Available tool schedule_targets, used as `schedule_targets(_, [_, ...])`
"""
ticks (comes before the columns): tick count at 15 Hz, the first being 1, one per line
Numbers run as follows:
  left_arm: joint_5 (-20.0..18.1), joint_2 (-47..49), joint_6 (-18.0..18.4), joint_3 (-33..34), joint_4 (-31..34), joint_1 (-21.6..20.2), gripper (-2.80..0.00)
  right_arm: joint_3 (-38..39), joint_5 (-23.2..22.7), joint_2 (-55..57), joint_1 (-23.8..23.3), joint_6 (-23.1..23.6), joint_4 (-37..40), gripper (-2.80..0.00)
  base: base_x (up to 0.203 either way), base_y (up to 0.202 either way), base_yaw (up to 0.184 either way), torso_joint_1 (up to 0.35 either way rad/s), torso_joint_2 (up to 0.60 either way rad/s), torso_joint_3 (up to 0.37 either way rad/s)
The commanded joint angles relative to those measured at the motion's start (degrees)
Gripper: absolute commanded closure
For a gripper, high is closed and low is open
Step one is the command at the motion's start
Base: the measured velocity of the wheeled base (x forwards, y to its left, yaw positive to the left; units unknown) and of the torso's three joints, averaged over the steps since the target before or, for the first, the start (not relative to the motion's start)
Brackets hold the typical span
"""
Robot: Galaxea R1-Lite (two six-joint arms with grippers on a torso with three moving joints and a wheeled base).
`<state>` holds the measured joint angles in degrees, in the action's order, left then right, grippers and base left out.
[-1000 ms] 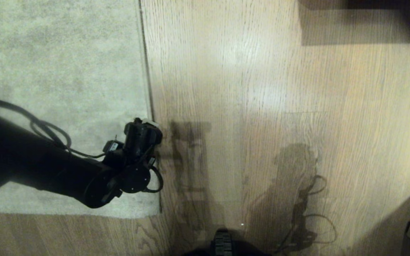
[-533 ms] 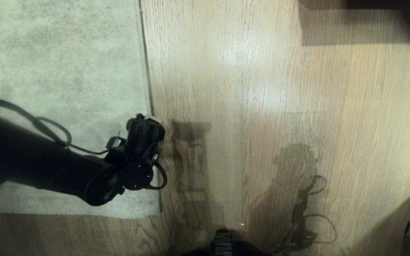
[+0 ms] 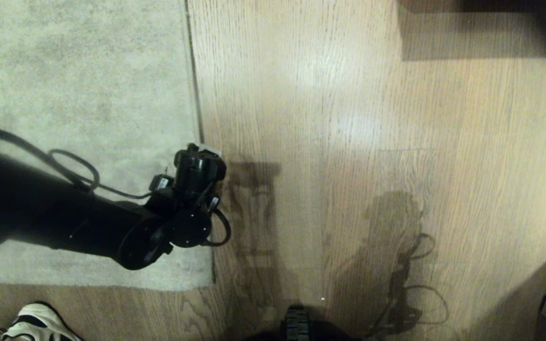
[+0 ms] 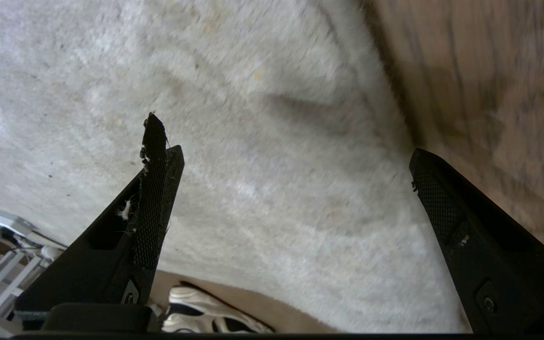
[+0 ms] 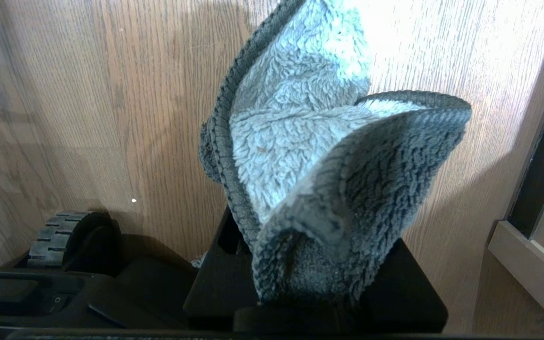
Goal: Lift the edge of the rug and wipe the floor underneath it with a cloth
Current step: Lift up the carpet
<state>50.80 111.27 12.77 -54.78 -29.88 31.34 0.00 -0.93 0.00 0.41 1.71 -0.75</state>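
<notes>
Here the left pincer point(image 4: 291, 160) hangs wide over the rug edge point(image 3: 196, 94).
The right pincer point(image 5: 310, 283) grips the cloth point(image 5: 319, 156) above the floor point(image 5: 111, 94).

One rug point(image 3: 83, 85) lies on the floor point(image 3: 372, 118), showing two straight rug edges point(image 3: 196, 94) and one corner at its near right. One cloth point(image 5: 310, 156) is in view, one fluffy grey piece clamped in the right gripper point(image 5: 314, 302). Two grippers are counted in all, the other being the left gripper point(image 4: 286, 165) with its two fingers point(image 4: 154, 198) spread wide, and there is one white shoe point(image 3: 36, 324) at the floor's near left corner
</notes>
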Motion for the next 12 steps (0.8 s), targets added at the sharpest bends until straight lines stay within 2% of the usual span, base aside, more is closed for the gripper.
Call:
schedule_targets(1, [0.5, 2.7, -0.5, -1.4, -0.3, 0.0, -2.80, 0.0, 0.0, 0.1, 0.0, 0.1, 0.0, 0.00, 0.000, 0.000, 0.000, 0.000, 0.00, 0.000])
schedule_targets(5, [0.5, 5.8, -1.2, -1.6, -3.2, 0.0, -2.80, 0.0, 0.0, 0.1, 0.0, 0.1, 0.0, 0.00, 0.000, 0.000, 0.000, 0.000, 0.00, 0.000])
schedule_targets(7, [0.8, 7.0, -0.2, -1.5, -6.2, 0.0, -2.80, 0.0, 0.0, 0.1, 0.0, 0.1, 0.0, 0.00, 0.000, 0.000, 0.000, 0.000, 0.00, 0.000])
schedule_targets(12, [1.4, 6.1, 3.1, 0.0, -6.8, -1.8, -2.80, 0.0, 0.0, 0.1, 0.0, 0.1, 0.0, 0.00, 0.000, 0.000, 0.000, 0.000, 0.00, 0.000])
